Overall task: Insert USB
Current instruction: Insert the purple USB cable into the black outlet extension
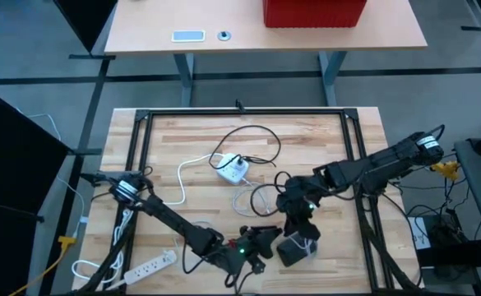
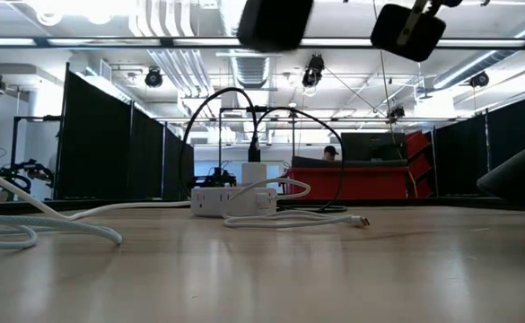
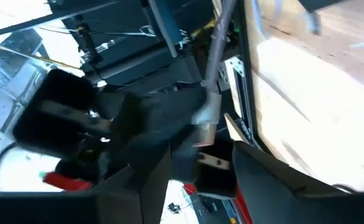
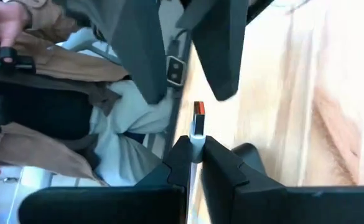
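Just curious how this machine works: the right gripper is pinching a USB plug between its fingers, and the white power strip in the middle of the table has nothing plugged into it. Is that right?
Partly. The right gripper does pinch the USB plug, as the right wrist view shows. But the white power strip is not bare: the low view shows a black cable plugged into its top through a white adapter.

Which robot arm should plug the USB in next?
Probably the left. The right pincer already pinches the USB plug with its tip sticking out. The left pincer sits nearby, its fingers open to take the plug over.
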